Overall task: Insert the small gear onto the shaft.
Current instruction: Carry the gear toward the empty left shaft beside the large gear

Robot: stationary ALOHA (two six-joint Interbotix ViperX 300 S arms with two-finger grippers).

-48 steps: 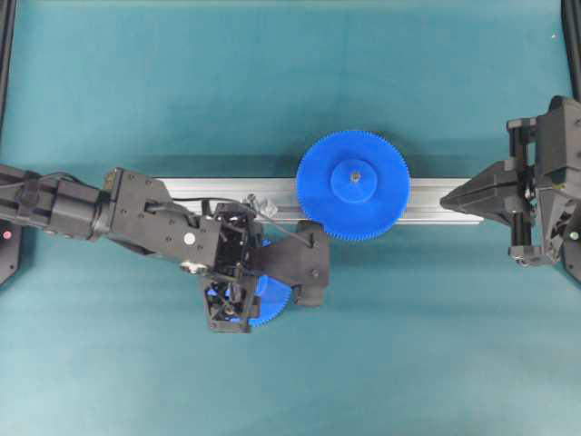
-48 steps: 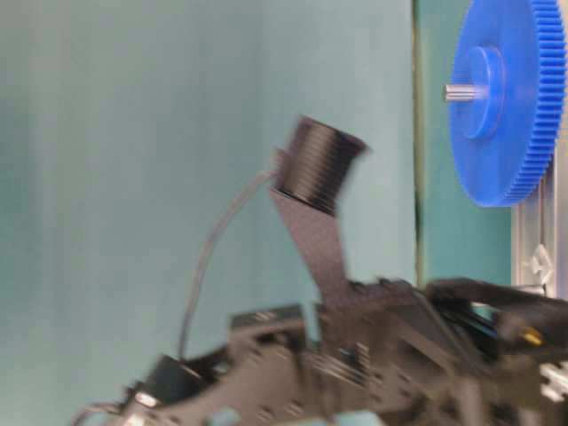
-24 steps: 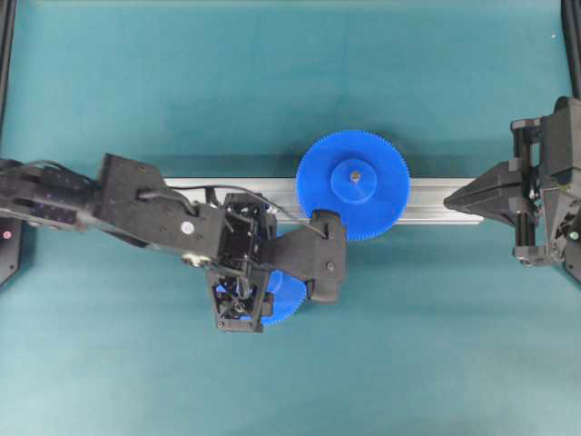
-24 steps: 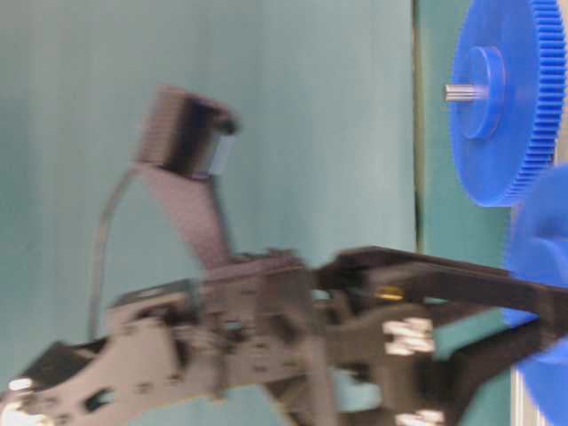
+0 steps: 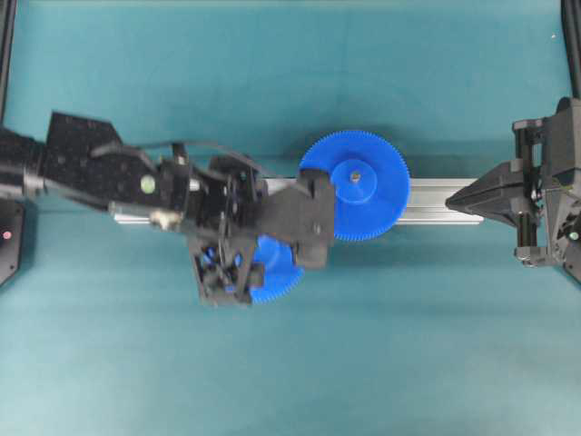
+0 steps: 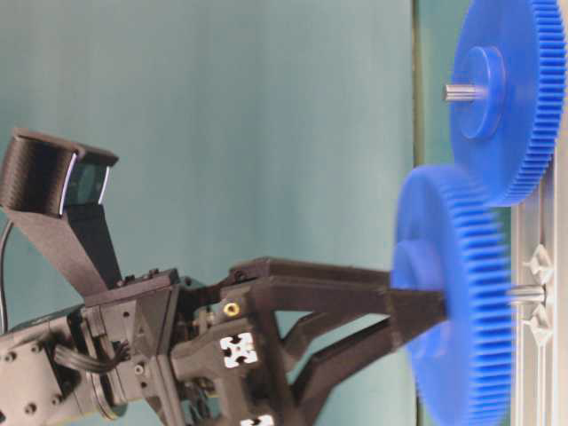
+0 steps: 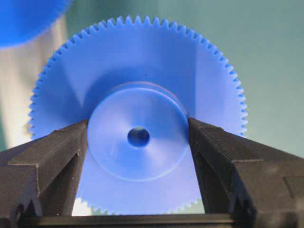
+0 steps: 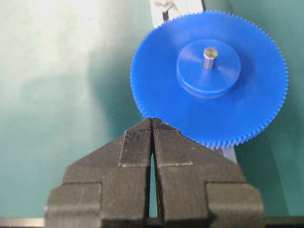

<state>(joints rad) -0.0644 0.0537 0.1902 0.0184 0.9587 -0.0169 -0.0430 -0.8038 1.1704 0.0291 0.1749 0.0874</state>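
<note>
Blue small gear (image 7: 137,137): pinched by its hub in my left gripper (image 7: 138,142), beside the large gear (image 5: 356,184), in front of the rail (image 5: 436,200). Shaft (image 6: 525,292): apparently just clear of the gear's face. Right gripper (image 8: 152,137): pressed together, holding nothing.

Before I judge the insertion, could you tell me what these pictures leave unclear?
- Overhead: the left tool covers most of the small gear and all of the shaft.
- Table-level: the shaft shows only its base; the gear's blurred rim hides whether it has entered the bore.
- Left wrist: the gear hides the shaft entirely.
</note>
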